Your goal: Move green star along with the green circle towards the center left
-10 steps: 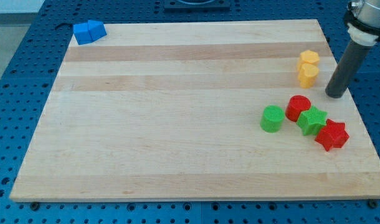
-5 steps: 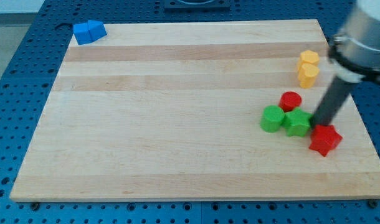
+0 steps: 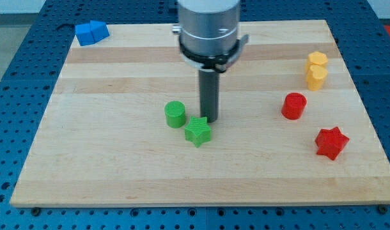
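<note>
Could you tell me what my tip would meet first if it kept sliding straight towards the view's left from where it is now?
Most likely the green star, which sits right beside my tip, just below-left of it. The green circle lies further left; a perfectly level path might pass the star and meet the circle instead, though depth is hard to judge.

No text, label, brand, number or sign can be read anywhere in the camera view.
</note>
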Motion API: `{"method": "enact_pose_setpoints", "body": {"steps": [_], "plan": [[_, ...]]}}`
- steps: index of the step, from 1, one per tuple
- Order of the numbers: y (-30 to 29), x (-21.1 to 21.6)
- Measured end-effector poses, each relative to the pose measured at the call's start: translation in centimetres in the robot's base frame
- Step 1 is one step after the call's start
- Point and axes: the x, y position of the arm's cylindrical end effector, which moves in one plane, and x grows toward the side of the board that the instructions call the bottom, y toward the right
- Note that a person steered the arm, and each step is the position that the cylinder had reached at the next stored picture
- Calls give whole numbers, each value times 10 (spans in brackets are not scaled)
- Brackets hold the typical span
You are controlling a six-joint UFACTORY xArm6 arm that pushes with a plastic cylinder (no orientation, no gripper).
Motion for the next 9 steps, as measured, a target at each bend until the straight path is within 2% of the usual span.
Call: {"method": "enact_pose_setpoints", "body": {"steps": [2,4,5,7,8,9], "plan": [[19,22],[-19,61],[-57,46],[-99,-27],[-114,-36],[-94,-35]]}}
